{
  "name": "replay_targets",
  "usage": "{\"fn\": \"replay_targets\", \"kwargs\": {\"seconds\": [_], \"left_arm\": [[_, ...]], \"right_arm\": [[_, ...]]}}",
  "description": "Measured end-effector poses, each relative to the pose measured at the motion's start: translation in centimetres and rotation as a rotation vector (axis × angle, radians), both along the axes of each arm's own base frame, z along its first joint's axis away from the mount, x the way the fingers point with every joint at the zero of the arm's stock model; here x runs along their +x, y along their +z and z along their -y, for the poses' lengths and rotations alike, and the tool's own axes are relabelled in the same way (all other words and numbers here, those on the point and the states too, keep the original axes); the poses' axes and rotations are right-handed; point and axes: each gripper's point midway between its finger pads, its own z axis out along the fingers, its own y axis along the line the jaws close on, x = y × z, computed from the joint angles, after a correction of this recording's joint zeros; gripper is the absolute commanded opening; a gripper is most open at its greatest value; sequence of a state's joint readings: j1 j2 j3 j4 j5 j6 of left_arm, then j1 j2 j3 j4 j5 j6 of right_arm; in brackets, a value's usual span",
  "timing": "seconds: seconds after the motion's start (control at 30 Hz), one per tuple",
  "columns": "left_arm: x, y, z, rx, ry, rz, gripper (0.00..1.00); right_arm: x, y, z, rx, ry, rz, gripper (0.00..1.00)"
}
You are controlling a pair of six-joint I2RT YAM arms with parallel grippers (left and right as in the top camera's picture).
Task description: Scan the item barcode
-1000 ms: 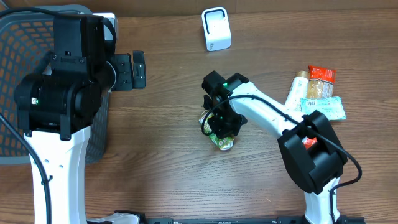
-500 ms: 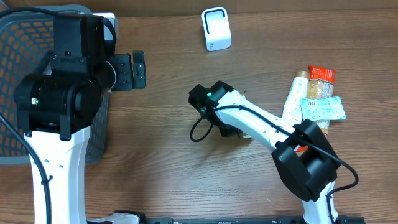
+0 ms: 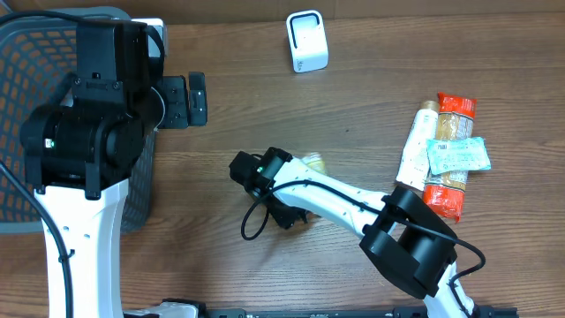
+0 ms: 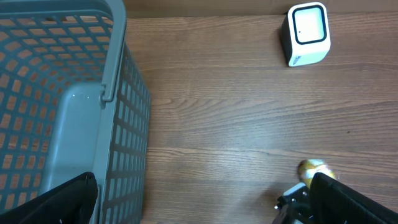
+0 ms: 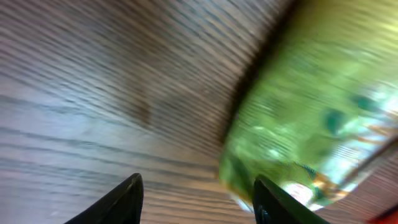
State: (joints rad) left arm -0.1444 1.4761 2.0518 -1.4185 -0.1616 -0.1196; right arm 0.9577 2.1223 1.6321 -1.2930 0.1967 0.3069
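Green item (image 5: 298, 118) on wooden table (image 3: 265, 106), mid-scene.
Right gripper (image 5: 198, 202) unclenched, jaws apart beside the item; left gripper (image 4: 205, 202) spread wide, empty, near basket (image 4: 118, 93).

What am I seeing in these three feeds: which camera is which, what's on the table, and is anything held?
Two robot arms work at a wooden table, each ending in a two-finger claw. The wide picture comes from a fixed camera overhead: a grey basket at left, a white scanner at the back, a pile of packets at right. The second is the left wrist's camera: the left claw is open and empty beside the basket. The blurred third is the right wrist's: the right claw looks open, with the green item just beyond its fingers, not between them. Nothing is held.
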Motion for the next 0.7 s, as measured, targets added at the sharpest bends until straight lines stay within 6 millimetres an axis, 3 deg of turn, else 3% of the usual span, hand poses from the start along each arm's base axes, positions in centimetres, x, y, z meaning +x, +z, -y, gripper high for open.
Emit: {"fn": "replay_targets", "kwargs": {"seconds": [0.2,0.27,0.37,0.47,0.6,0.7], "left_arm": [[0.0,0.0,0.0,0.000,0.000,0.000,1.00],[0.0,0.0,0.0,0.000,0.000,0.000,1.00],[0.0,0.0,0.0,0.000,0.000,0.000,1.00],[0.0,0.0,0.0,0.000,0.000,0.000,1.00],[0.0,0.0,0.0,0.000,0.000,0.000,1.00],[0.0,0.0,0.0,0.000,0.000,0.000,1.00]], "right_arm": [[2.1,1.8,-0.4,0.064,-0.065,0.007,0.58],[3.3,2.8,0.0,0.084,-0.105,0.019,0.64],[5.7,4.6,1.7,0.117,-0.197,0.045,0.75],[7.3,5.6,3.8,0.152,-0.273,0.039,0.75],[8.6,4.4,4.5,0.284,-0.290,-0.044,0.72],[7.4,2.2,4.9,0.331,-0.282,-0.134,0.62]]}}
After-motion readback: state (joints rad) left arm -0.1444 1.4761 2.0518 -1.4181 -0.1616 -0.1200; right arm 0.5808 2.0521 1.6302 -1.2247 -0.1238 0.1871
